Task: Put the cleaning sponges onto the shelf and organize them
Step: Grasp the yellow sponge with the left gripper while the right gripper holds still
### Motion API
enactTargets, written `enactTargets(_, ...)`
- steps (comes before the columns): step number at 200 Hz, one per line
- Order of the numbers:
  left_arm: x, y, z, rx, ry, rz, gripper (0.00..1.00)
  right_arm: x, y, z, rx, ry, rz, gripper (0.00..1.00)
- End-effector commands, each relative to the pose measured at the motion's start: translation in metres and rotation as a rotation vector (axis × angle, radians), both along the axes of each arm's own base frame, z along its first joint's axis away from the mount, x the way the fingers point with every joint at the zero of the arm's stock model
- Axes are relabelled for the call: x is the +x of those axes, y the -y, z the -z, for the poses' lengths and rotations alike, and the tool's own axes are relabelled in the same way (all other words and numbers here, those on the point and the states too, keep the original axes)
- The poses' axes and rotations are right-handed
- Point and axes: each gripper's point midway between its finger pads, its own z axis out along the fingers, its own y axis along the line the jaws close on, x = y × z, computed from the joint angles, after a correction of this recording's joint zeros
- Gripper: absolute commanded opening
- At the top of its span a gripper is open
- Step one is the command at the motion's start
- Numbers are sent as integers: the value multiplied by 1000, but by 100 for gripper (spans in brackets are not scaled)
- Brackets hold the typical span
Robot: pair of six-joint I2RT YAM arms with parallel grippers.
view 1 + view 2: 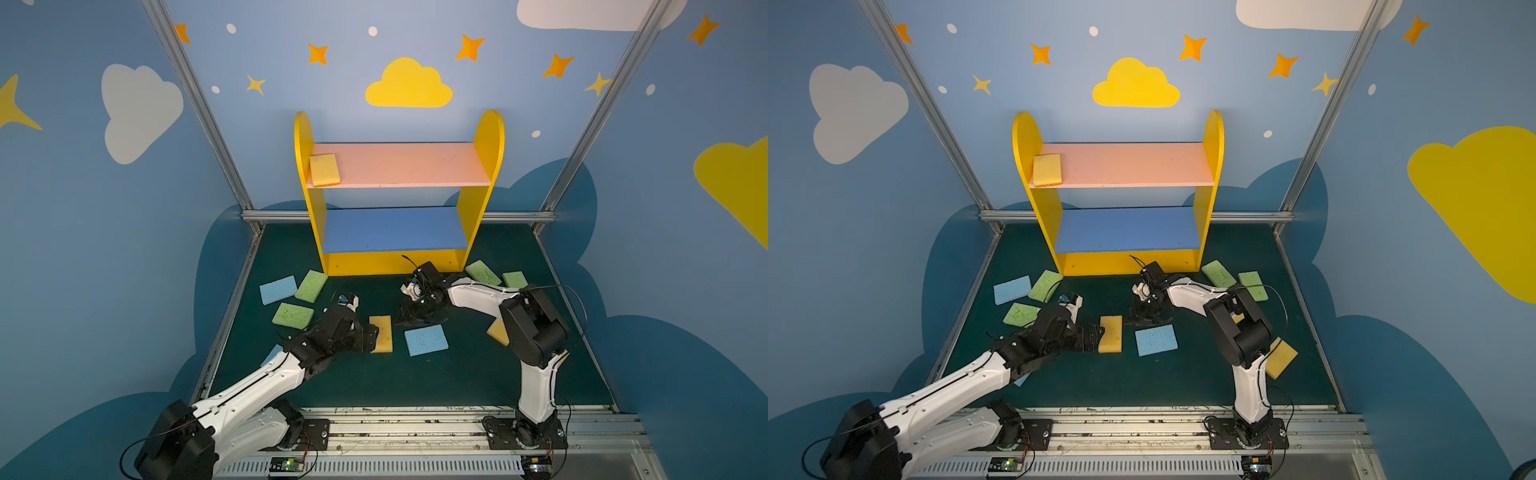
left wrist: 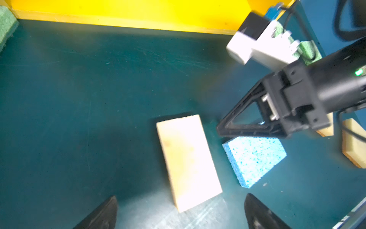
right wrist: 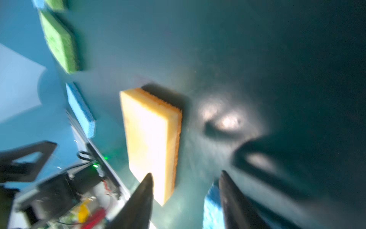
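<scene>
Currently I am seeing the left gripper [image 2: 181,196] spread, a yellow sponge [image 2: 188,158] lying between its fingertips; the right gripper [image 3: 186,172] is standing spread just beside that sponge.

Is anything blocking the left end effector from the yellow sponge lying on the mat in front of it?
Nothing visible does. The left end effector is open, and the yellow sponge lies flat on the green mat just ahead of its fingertips. The right end effector hangs off to the side, near the blue sponge, not in between.
</scene>
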Motion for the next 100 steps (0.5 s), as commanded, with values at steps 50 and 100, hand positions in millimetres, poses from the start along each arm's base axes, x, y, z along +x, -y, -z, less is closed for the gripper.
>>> enactTargets(50, -4, 28, 25, 156, -76, -71, 100, 5, 54, -37, 4, 95, 155, 70)
enactTargets(100, 3, 47, 49, 260, -120, -137, 100, 1, 77, -39, 15, 110, 187, 75)
